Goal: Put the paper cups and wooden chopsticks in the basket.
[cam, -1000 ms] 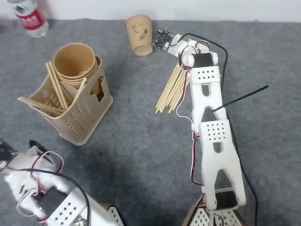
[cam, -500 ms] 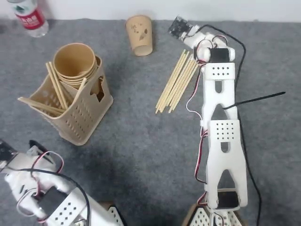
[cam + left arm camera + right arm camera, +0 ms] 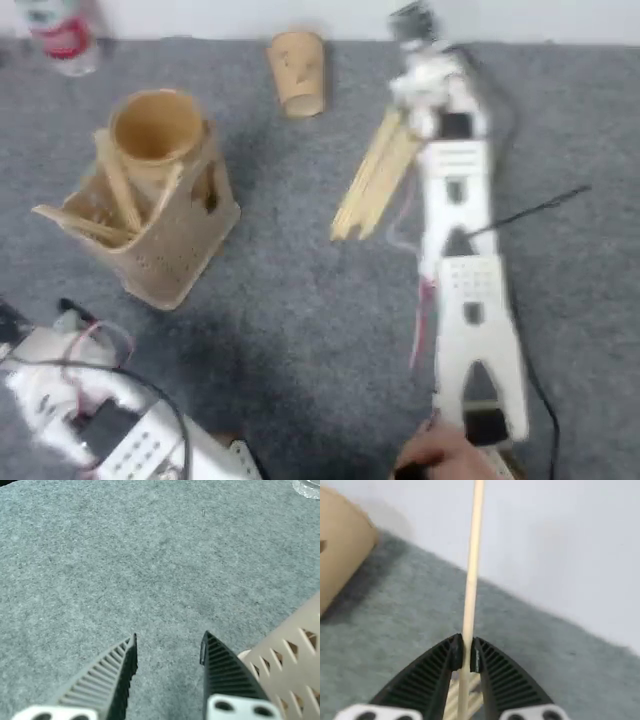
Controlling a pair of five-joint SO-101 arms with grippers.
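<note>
In the right wrist view my right gripper (image 3: 465,652) is shut on one wooden chopstick (image 3: 472,570), which points up past the wall. A paper cup (image 3: 340,545) lies to one side of it. From above, that gripper (image 3: 408,65) is at the table's far edge, beyond the pile of chopsticks (image 3: 372,185) and right of the paper cup (image 3: 298,70) lying on its side. The basket (image 3: 175,250) holds stacked cups (image 3: 155,125) and several chopsticks. My left gripper (image 3: 169,647) is open over bare carpet beside the basket wall (image 3: 290,650).
A plastic bottle (image 3: 60,30) stands at the back left corner. A person's hand (image 3: 445,460) rests at the base of the right arm. Grey carpet (image 3: 300,300) lies open between the basket and the right arm.
My right gripper has swung from beside the cup toward the back right edge of the table. A hand has appeared at the right arm's base. The left arm stays put.
</note>
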